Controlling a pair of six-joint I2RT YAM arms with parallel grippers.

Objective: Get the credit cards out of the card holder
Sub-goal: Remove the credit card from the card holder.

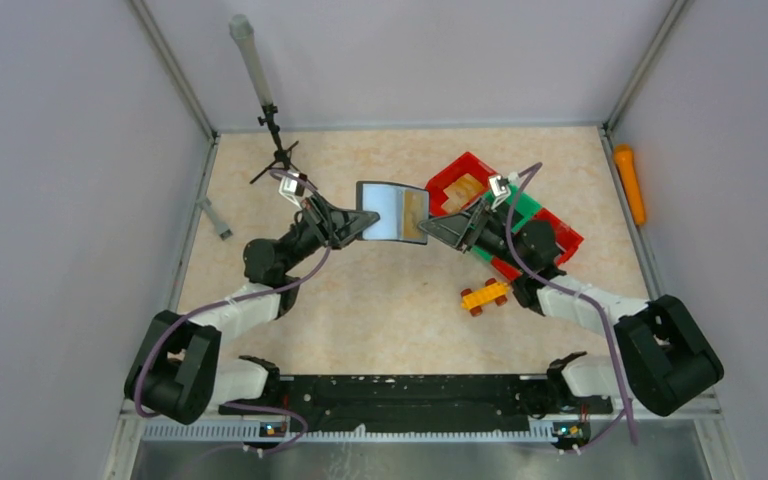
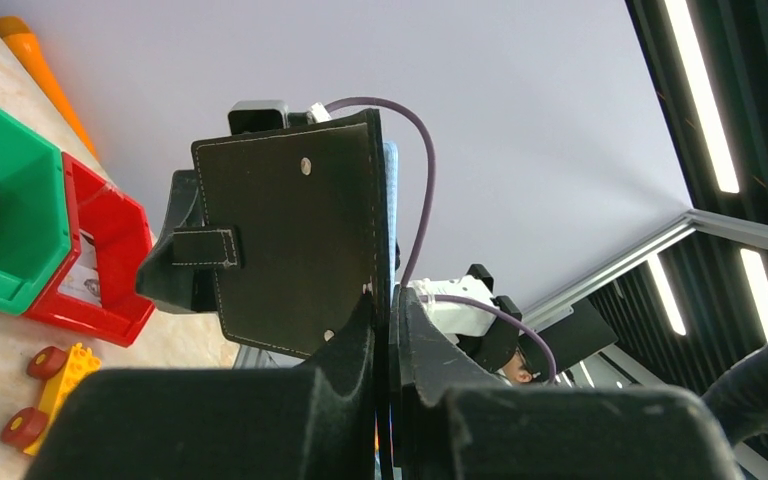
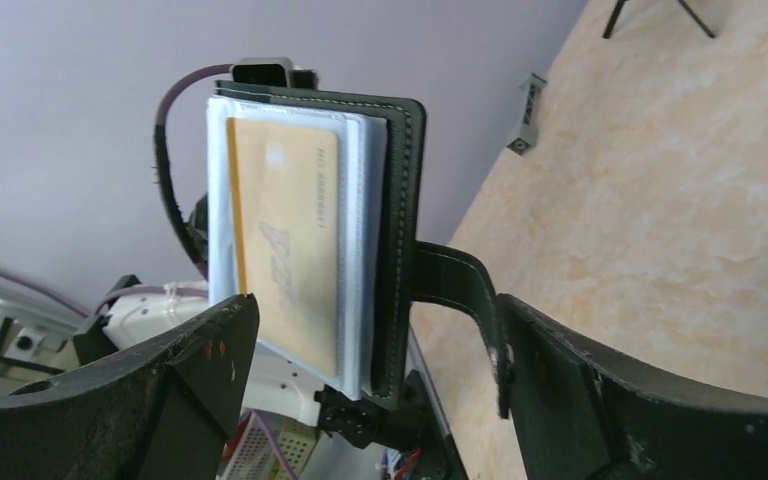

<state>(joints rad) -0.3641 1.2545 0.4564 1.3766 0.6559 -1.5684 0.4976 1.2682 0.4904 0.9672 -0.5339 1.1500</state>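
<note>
The black card holder (image 1: 392, 211) is held open in mid-air above the table's middle, and its inner sleeves show a tan card (image 1: 416, 212). My left gripper (image 1: 365, 222) is shut on the holder's left edge. In the left wrist view the gripper (image 2: 390, 305) pinches the holder's black outer face (image 2: 290, 240), with its strap tab (image 2: 205, 247) sticking out left. My right gripper (image 1: 432, 229) is open. In the right wrist view its jaws (image 3: 375, 330) straddle the holder's edge (image 3: 400, 230) and the tan card (image 3: 285, 250) in clear sleeves. The strap (image 3: 465, 290) lies against the right finger (image 3: 600, 390).
Red and green bins (image 1: 535, 225) stand right of the holder and show in the left wrist view (image 2: 110, 260). A yellow toy brick car (image 1: 485, 296) lies in front of them. An orange object (image 1: 631, 183) lies by the right wall. A black stand (image 1: 275, 140) is at the back left.
</note>
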